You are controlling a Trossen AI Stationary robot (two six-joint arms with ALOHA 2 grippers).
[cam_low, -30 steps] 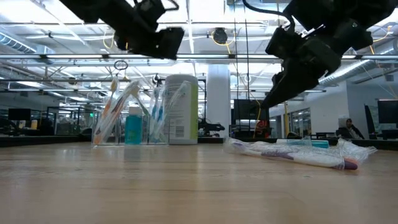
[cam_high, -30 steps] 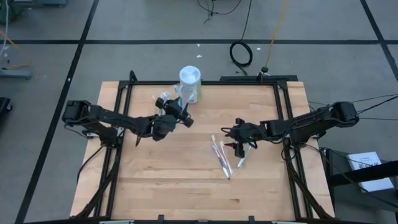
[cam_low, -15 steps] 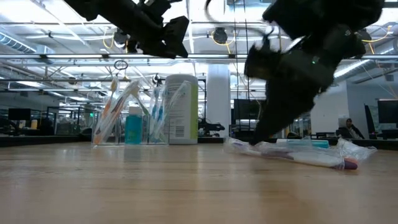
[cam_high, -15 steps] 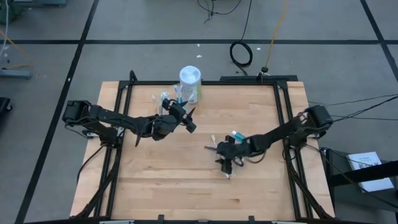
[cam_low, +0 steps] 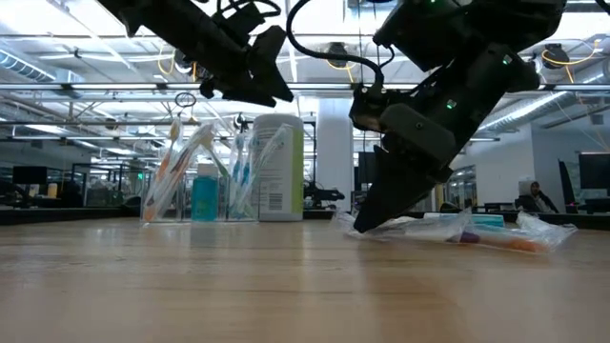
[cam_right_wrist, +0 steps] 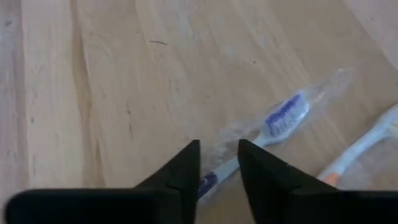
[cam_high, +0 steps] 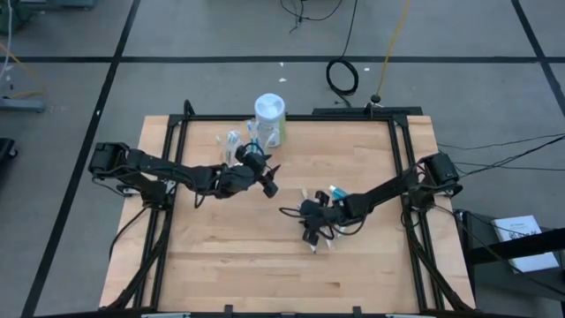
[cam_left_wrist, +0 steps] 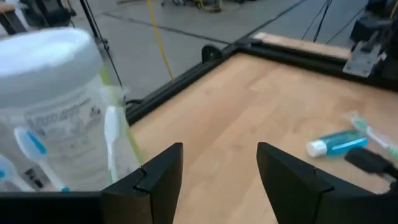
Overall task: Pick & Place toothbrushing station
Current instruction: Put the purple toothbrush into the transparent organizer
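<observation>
R gripper (cam_high: 311,231) is down over the loose brushes (cam_high: 320,231) mid-table, right of centre; L gripper (cam_high: 267,179) hangs just in front of the cup (cam_high: 237,141), which sits at the far edge beside the canister (cam_high: 269,117).

High view: a teal tube (cam_high: 336,192) lies just beyond the R arm. The pile is mostly hidden under the gripper, so don't pick a target from here.

Low view: R gripper (cam_low: 376,214) has its tips at table level, at the near end of the wrapped brushes (cam_low: 457,232). Cup (cam_low: 200,181) already holds brushes and a teal tube, leaning.

L wrist: fingers (cam_left_wrist: 158,180) about half open, holding nothing; canister (cam_left_wrist: 59,112) close, tube (cam_left_wrist: 336,143) farther off on the wood.

R wrist: fingers (cam_right_wrist: 183,171) parted a little, straddling the handle of a blue-bristled brush (cam_right_wrist: 267,127) in clear wrap; an orange-tipped one (cam_right_wrist: 364,146) lies beside it.

To do it well, imo: get tips right to the wood, centre on the handle, not just the wrap film, close firmly, lift straight so the neighbour isn't dragged. Wrap looks slippery – risk of pinching film only.
</observation>
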